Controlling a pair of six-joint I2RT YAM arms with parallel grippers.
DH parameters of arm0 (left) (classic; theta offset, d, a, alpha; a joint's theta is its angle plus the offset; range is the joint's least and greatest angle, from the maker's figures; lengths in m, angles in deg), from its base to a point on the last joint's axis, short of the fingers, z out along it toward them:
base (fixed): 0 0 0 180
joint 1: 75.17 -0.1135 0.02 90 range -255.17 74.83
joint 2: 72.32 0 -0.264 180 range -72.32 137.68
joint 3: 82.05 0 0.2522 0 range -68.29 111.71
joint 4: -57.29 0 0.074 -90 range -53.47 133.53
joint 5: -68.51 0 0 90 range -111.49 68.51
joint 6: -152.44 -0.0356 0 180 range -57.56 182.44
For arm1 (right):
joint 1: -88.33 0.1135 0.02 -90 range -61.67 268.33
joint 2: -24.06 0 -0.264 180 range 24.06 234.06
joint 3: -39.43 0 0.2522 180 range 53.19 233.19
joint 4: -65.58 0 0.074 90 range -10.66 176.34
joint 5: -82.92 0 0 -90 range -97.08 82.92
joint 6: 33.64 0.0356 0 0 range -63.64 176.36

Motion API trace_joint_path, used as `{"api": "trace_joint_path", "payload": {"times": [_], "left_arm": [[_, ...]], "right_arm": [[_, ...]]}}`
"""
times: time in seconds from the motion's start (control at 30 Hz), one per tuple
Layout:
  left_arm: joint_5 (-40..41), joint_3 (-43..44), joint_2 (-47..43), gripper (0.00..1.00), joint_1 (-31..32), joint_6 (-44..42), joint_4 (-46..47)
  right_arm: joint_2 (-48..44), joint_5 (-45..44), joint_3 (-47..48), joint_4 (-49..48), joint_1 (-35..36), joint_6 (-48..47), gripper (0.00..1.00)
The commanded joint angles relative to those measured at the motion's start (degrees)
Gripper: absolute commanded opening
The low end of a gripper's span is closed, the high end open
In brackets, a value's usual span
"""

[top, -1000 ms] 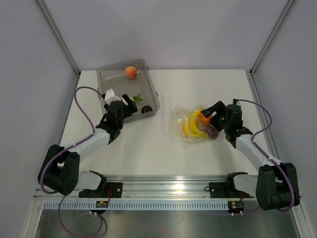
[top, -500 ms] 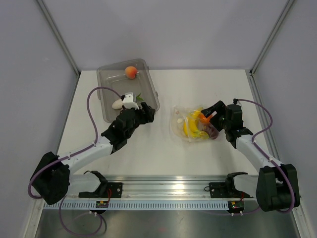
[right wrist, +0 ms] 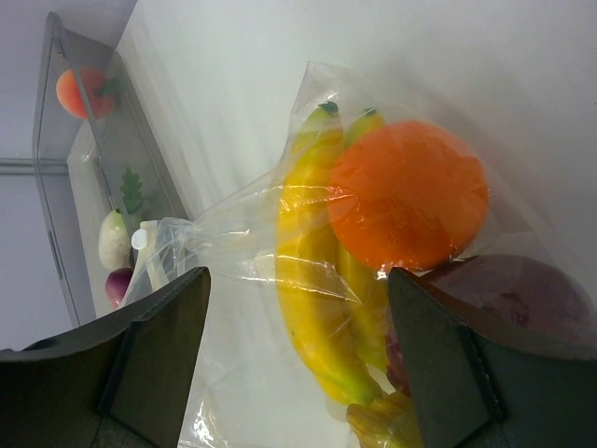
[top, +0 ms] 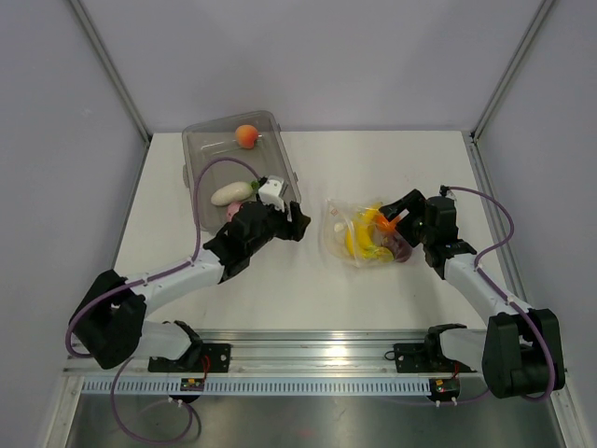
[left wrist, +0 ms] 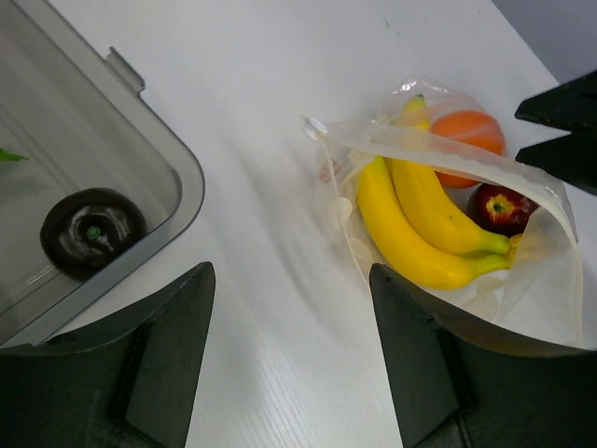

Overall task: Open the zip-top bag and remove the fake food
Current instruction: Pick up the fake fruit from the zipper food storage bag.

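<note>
The zip-top bag lies right of centre, crinkled and clear. Inside it are yellow bananas, an orange and a dark red apple. My right gripper is open at the bag's right end, its fingers standing either side of the bananas. My left gripper is open over bare table between the tub and the bag, nothing between its fingers. A peach, a white radish and a dark round piece lie in the tub.
The clear-grey tub stands at the back left, its near right corner close to my left gripper. A small purple piece also lies in it. Metal frame posts rise at the table's back corners.
My left arm has swung right, out from over the tub to the gap beside the bag, uncovering the radish. Its jaws narrowed slightly. The right arm and the bag have not moved.
</note>
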Motion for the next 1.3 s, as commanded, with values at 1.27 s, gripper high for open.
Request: {"api": "trace_joint_path", "payload": {"times": [1.27], "left_arm": [[-10.0,19.4,24.3,0.64,12.8,-22.4,-1.0]], "right_arm": [[-4.8,-11.1,6.1,16.7,-0.3,4.2,0.94]]}}
